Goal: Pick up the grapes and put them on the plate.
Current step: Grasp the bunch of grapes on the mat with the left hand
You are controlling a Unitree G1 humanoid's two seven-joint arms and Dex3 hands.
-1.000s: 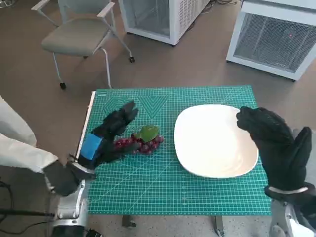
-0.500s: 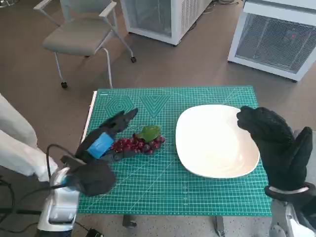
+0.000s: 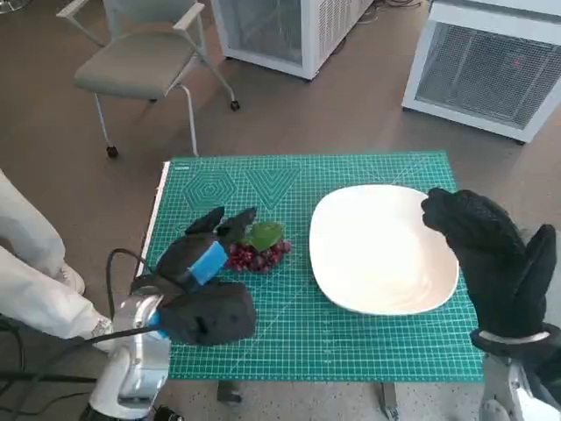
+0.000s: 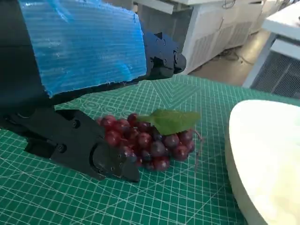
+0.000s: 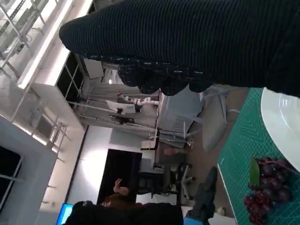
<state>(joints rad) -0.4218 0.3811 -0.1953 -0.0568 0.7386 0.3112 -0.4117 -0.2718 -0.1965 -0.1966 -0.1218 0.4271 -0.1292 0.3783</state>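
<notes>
Grapes [image 3: 259, 255], dark red with a green leaf, lie left of centre beside my large white plate [image 3: 379, 248], my left hand [image 3: 206, 250] spread around them, ungripped; my gloved right hand [image 3: 486, 250] holds nothing at right.

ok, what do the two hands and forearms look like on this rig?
Left hand: black, angular and hard-looking, a patch of bright blue tape over its back; a black cable loops out beside its pale silver forearm. Right hand: bulky black knitted glove, with a pale band at the wrist.
</notes>
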